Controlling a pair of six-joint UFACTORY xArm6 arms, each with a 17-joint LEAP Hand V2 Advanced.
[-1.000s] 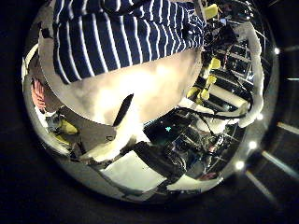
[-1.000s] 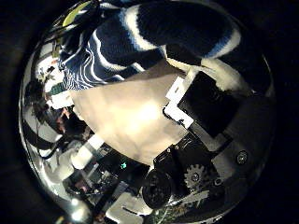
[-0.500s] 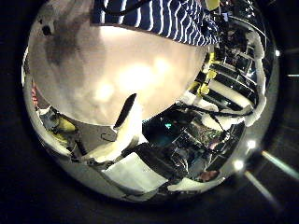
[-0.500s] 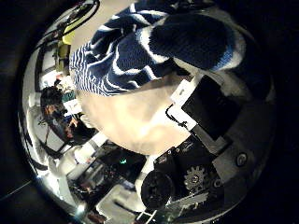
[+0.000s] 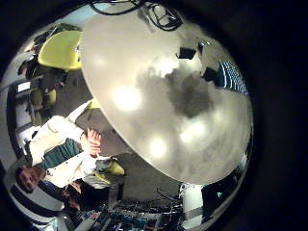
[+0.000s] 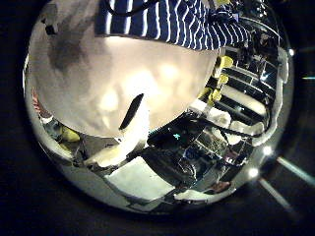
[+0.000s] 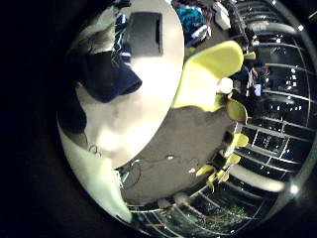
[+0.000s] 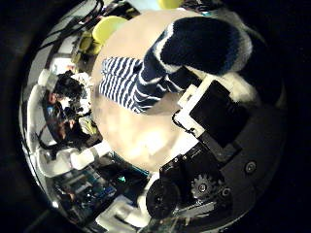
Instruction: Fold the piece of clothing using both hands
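The striped piece of clothing (image 8: 190,49) is bunched close to my right palm, and part of it hangs down to the round table (image 8: 146,131). My right hand (image 8: 219,121) has its fingers curled on this bunched cloth. In the left thumb side palm view the clothing (image 6: 167,20) lies at the far side of the table (image 6: 108,88). My left hand (image 6: 123,133) is above bare table, away from the cloth, with a straight finger and nothing in it. The clothing also shows small at the table's edge in the left little finger side palm view (image 5: 229,77).
Chairs stand on the floor beside the table (image 7: 213,69) (image 5: 58,48). A flat dark rectangle (image 7: 149,35) lies on the table near its rim. Cables (image 5: 154,12) lie at the table's far edge. Shelving and equipment (image 6: 236,88) stand past the table.
My left hand has drawn away from the clothing, which now shows smaller with more bare table under the palm. My right hand has lifted its bunch of cloth higher above the table.
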